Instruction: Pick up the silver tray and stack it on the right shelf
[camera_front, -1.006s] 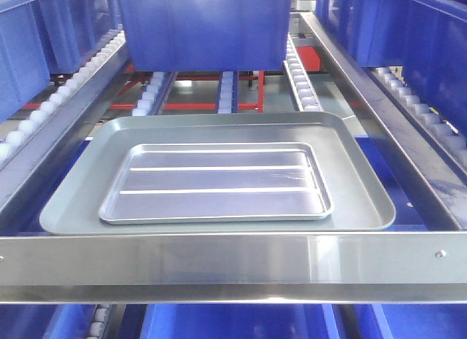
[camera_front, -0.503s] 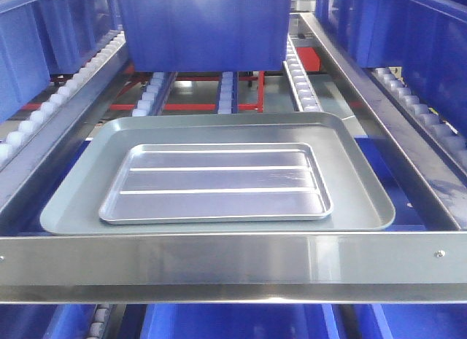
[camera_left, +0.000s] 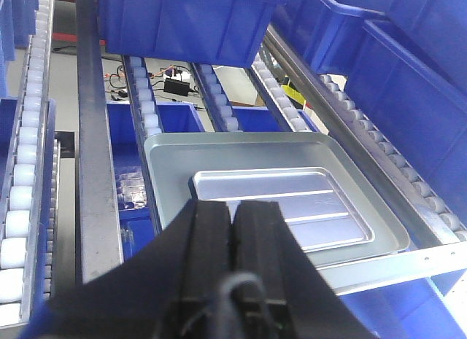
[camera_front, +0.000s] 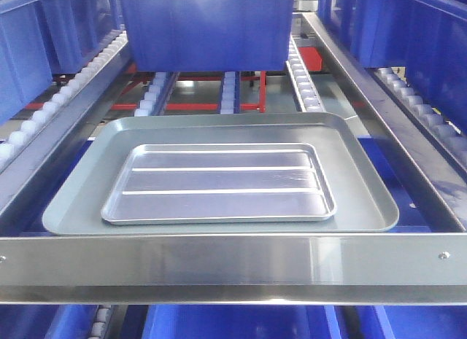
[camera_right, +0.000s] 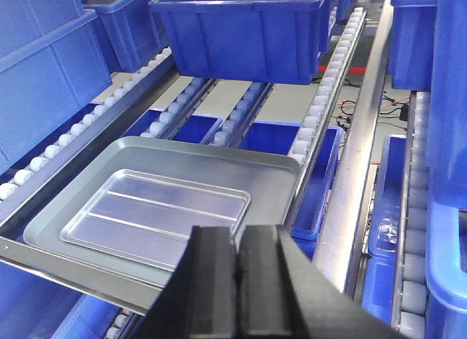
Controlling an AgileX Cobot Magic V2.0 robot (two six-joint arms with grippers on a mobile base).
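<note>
While silver tray (camera_front: 219, 184) sits nested flat inside grey tray (camera_front: 365, 200) on roller shelf (camera_front: 219, 270) (rim exposed, so easy edge grab), left gripper (camera_left: 233, 230) and right gripper (camera_right: 237, 262) clenched, empty, above and short of it

Parts of the roller rack scene that are hidden, cropped or unclear.

In the front view neither hand appears, and the blue bin (camera_front: 204, 25) at the back is cut off by the top edge. The large grey tray (camera_front: 357, 171) hides the rollers beneath it, and the silver tray (camera_front: 219, 182) covers most of the grey tray's floor. In the left wrist view the left hand (camera_left: 233, 273) blocks the silver tray's near rim; in the right wrist view the right hand (camera_right: 237, 281) runs off the bottom edge. A dark object with cables (camera_left: 177, 84) on the floor below is too small to identify.
</note>
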